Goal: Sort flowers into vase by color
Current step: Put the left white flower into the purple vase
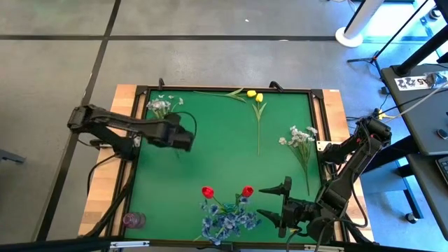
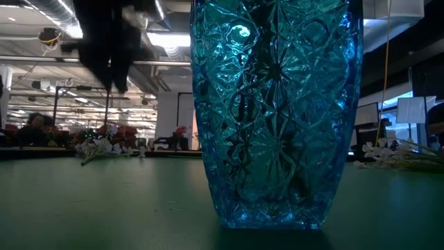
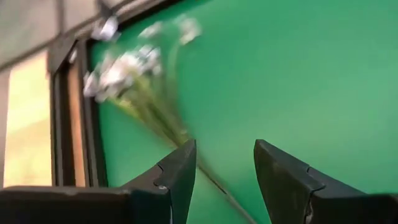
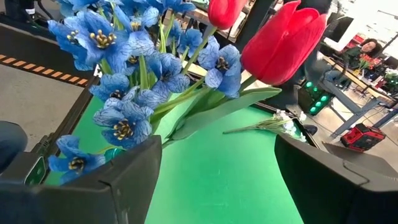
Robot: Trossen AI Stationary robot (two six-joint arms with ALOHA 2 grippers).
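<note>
A blue cut-glass vase (image 2: 277, 111) stands at the table's near edge and holds the blue bunch (image 1: 225, 221) and two red tulips (image 1: 208, 191). Two yellow tulips (image 1: 254, 96) lie at the far edge. One white spray (image 1: 161, 105) lies at the far left and another (image 1: 301, 136) at the right. My left gripper (image 1: 187, 139) hangs open above the left spray's stalk (image 3: 208, 177), clear of the table. My right gripper (image 1: 275, 201) stands open just right of the vase's flowers (image 4: 124, 81), and nothing lies between its fingers.
A small pinkish glass thing (image 1: 133, 220) stands on the mat at the near left. A dark frame (image 1: 318, 92) rims the green mat. The middle of the mat (image 1: 210, 154) is bare. Desks and stands fill the room to the right.
</note>
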